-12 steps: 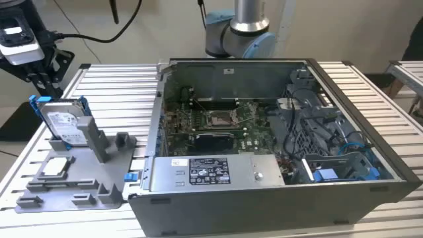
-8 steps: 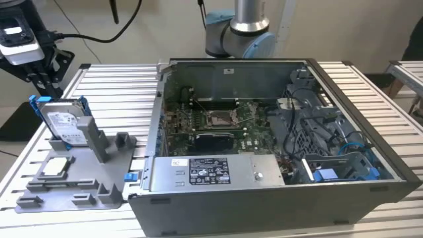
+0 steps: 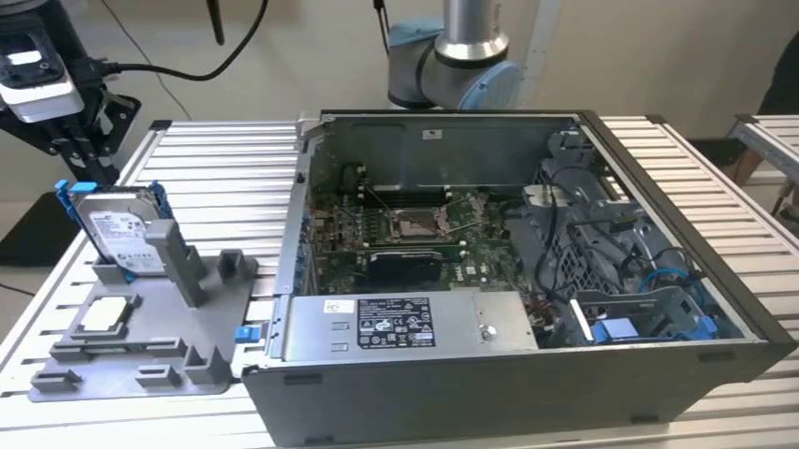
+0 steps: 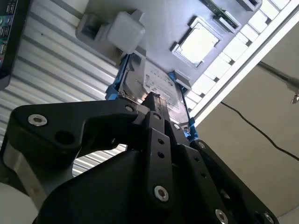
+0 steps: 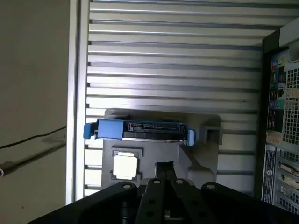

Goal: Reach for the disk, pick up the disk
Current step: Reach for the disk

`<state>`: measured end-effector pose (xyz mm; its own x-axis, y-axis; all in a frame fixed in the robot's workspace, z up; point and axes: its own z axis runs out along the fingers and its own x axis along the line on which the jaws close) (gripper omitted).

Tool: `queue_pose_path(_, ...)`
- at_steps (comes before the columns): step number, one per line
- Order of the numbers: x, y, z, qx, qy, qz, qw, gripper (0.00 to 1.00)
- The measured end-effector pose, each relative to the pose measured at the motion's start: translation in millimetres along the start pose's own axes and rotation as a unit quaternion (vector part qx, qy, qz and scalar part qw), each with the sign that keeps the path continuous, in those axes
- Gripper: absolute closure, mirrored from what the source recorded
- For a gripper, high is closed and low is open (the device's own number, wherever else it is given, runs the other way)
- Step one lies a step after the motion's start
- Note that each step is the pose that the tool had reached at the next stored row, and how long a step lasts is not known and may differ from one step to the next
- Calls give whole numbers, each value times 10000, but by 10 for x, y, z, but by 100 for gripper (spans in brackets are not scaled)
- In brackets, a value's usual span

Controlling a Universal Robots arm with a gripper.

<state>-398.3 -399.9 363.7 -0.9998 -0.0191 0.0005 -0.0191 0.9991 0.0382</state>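
reach is only partway done. my black metal claw [image 5: 164, 165] hangs above the disk [image 3: 122, 227], a flat silver-grey hard drive clipped in a bright blue plastic frame. no contact yet, so the pickup is all still to do. claw looks closed, tips together on nothing. the disk stands on edge in a slot of a matte grey plastic holder [image 3: 150, 329] on the ribbed aluminium table [image 3: 212, 168], to the exterior view's left of the open dark computer case [image 3: 500, 398]. smooth metal face, white-and-blue printed label, hard square edges.
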Motion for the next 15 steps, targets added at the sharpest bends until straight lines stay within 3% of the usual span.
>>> queue_pose_path(4, 0, 50, 2, 0, 0, 0, 10000, 100)
queue_pose_path(9, 47, 231, 12, 0, 0, 0, 10000, 100)
queue_pose_path(12, 127, 312, 18, 0, 0, 0, 10000, 100)
queue_pose_path(15, 259, 322, 20, 0, 0, 0, 10000, 100)
